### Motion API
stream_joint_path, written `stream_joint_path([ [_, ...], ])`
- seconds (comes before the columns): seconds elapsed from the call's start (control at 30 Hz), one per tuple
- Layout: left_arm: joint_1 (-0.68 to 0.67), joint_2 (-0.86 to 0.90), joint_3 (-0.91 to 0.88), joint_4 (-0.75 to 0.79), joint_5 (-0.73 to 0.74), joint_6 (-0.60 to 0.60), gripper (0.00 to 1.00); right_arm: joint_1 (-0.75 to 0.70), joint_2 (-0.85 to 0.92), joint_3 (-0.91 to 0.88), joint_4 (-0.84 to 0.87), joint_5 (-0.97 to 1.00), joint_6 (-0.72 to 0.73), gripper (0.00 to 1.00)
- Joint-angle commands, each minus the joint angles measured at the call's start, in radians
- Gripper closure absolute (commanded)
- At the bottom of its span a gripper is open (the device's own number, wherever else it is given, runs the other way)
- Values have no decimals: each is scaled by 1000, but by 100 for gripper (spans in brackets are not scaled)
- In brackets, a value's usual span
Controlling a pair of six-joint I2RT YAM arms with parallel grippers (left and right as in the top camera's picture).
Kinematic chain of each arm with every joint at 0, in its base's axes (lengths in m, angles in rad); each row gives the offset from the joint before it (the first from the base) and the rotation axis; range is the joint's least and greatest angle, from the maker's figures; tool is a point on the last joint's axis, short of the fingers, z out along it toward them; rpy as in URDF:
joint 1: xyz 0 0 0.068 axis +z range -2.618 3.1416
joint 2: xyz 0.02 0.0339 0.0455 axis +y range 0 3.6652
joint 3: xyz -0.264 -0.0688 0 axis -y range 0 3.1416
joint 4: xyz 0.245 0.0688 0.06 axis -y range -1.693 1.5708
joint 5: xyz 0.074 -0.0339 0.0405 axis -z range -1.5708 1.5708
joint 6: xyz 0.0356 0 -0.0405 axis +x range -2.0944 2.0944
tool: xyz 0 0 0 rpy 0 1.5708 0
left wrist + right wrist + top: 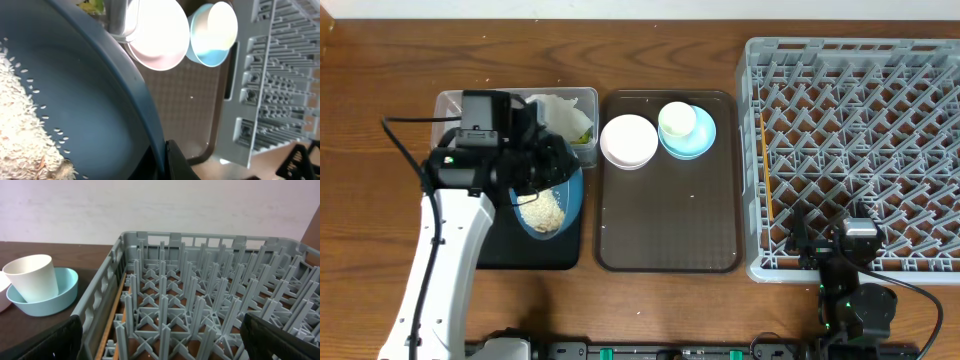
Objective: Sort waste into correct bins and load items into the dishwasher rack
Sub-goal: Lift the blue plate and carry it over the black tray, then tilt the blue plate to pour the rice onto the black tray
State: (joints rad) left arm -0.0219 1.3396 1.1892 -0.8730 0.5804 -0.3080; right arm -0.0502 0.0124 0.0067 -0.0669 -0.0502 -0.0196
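Note:
My left gripper (552, 165) is shut on the rim of the large dark-blue plate (572, 192), held tilted over the black tray (505, 250). In the left wrist view the jaws (167, 160) pinch the plate's edge (100, 90). White rice grains (545, 212) lie piled at the plate's low side (20, 125). The clear tub (582, 100) behind holds white napkins (555, 110) and a yellow-green wrapper (582, 133). My right gripper (160, 340) is open and empty over the front of the grey dishwasher rack (860, 150). Wooden chopsticks (764, 170) lie along the rack's left wall (117, 310).
The brown serving tray (670, 235) sits between the bins and the rack. On its far end stand a pinkish-white bowl (628, 140) and a light-blue dish (700, 140) with a cream cup (677, 120) in it. The cup (32, 277) also shows in the right wrist view.

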Motion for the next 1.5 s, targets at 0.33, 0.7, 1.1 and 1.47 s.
stream_joint_path([
  [0.33, 152, -116, 32, -13, 196, 80, 94, -3, -4, -1, -4, -3, -4, 1],
  [0.7, 324, -130, -6, -13, 481, 155, 94, -3, -4, -1, -4, -3, -4, 1],
  [1.1, 530, -129, -9, -69, 717, 264, 94, -3, -4, -1, -4, -3, -4, 1],
  [1.47, 595, -129, -60, -64, 827, 339, 94, -3, -4, -1, -4, -3, -4, 1],
])
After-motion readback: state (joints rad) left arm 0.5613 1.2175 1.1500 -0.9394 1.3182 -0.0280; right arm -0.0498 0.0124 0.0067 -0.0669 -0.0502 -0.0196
